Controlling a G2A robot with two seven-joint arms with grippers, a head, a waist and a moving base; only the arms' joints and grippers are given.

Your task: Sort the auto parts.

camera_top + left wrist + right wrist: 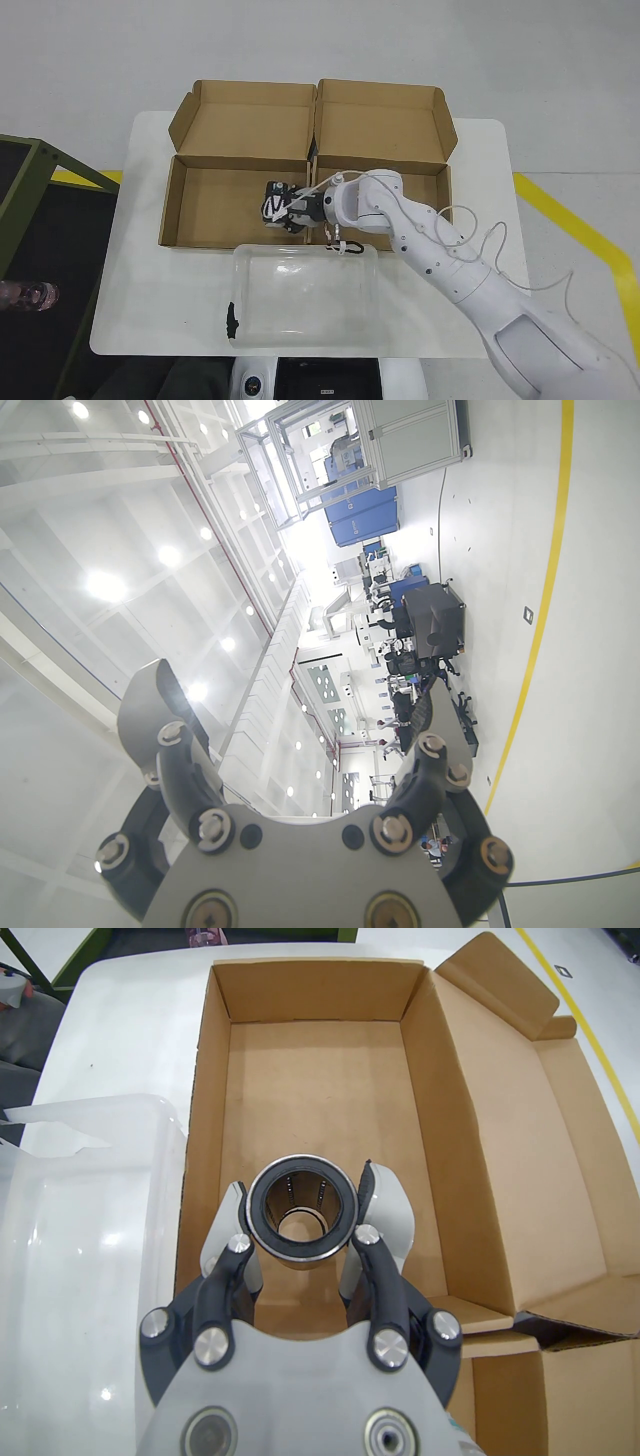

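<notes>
Gripping a short cylindrical bearing (322, 1195) by its sides, the right gripper (304, 1208) hangs over the left cardboard box (320, 1078). Both fingers (227, 1223) press against the bearing's black-rimmed outer wall. Its open bore faces the wrist camera, and rows of small steel balls line the inside. The box's brown floor shows through the bore.

In the top view the right arm (440, 250) crosses from the robot's right side, over the near corner of the right cardboard box (425, 195). Its gripper is inside the outline of the left box, close to the wall that the two boxes share. That double wall stands under the right wrist. The two boxes touch side by side on the white table (160, 290), each with its lid (380, 130) folded back on the far side.

A clear plastic bin (305, 248) sits nearer the robot, its far rim just beside the boxes' near walls. A small dark item (232, 322) clings to the bin's left rim. What it is cannot be told.

The left gripper (300, 685) points nearly level across the hall, its fingers spread apart with nothing between them.

A green frame (30, 180) stands off the table's left edge, and a yellow line (570, 215) runs across the floor on the right.
</notes>
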